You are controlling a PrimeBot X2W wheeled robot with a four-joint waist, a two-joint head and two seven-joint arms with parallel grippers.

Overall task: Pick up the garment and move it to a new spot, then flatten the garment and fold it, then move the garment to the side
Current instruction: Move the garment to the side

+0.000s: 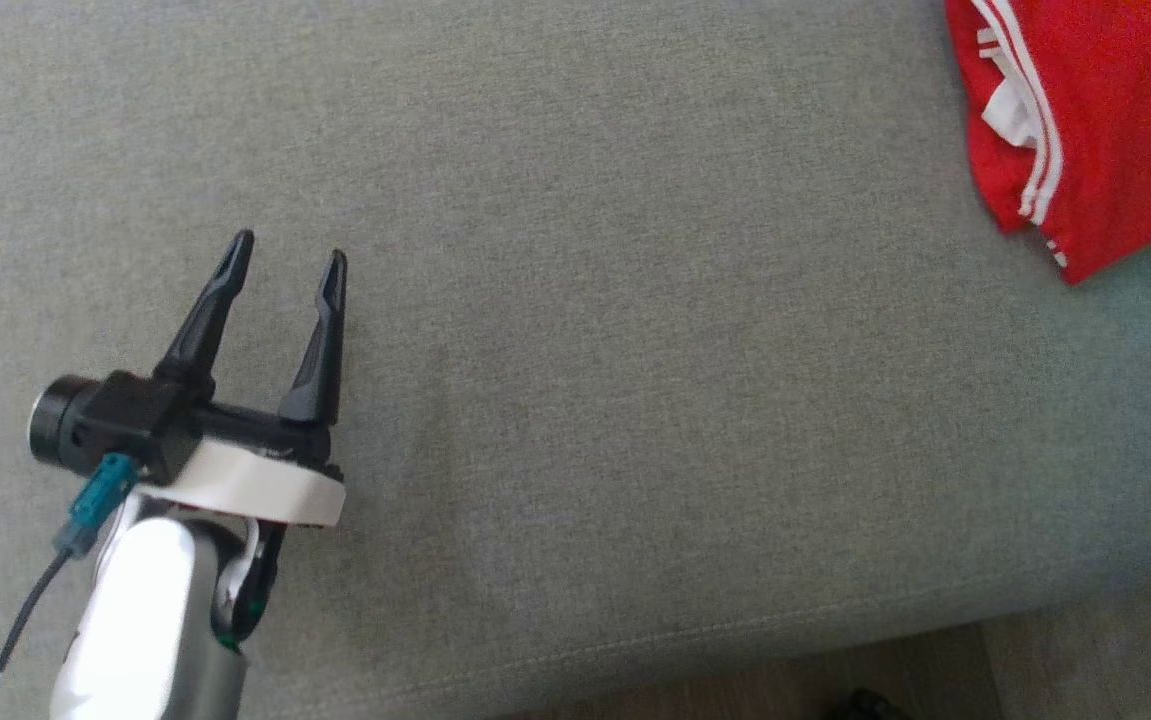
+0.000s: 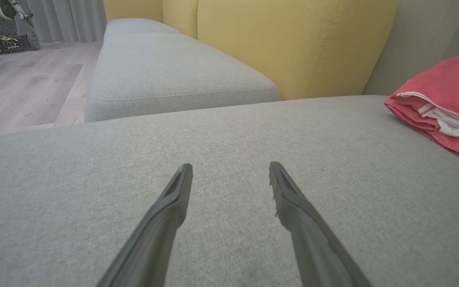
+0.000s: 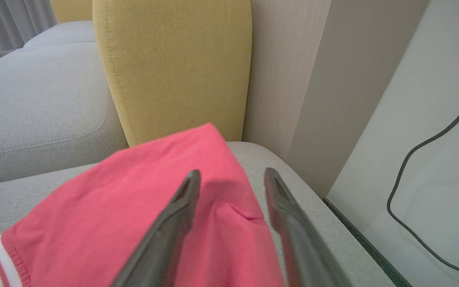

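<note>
Right wrist view: my right gripper [image 3: 232,172] stands parted over the folded garment [image 3: 113,207], my left gripper [image 1: 289,248] parted too, so I should lift straight up, snagging no layer.

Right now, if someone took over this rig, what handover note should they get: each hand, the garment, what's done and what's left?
Left hand: open, holding nothing, over the bare grey seat cushion.
Right hand: open, fingers apart over the garment, no cloth pinched.
Garment: red with white stripes, lying folded at the cushion's right end by the yellow backrest.
Done: folding and the move to the side look finished.
Left: probably only lifting the right hand clear and checking the fold.
</note>
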